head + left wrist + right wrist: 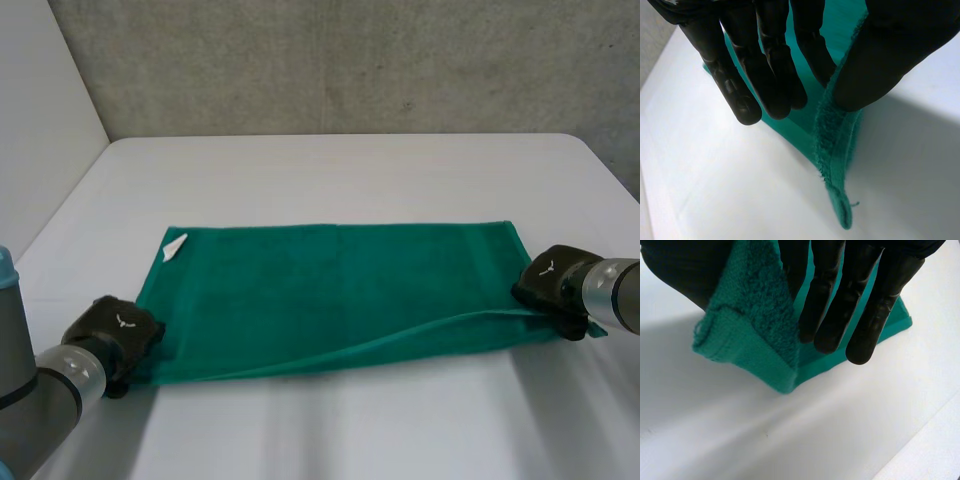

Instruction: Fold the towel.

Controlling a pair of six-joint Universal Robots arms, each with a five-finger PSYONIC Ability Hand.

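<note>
Your left hand [115,328] pinches the near-left corner of the green towel [330,290]; your right hand [550,281] pinches its near-right corner (edge there raised off the white table [330,170]).

Bright, even light, soft shadows on table [350,170] beside towel [330,290]

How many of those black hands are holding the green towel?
2. The left hand pinches the green towel at its near left corner. The right hand pinches its near right corner, where the near edge is slightly raised.
</note>
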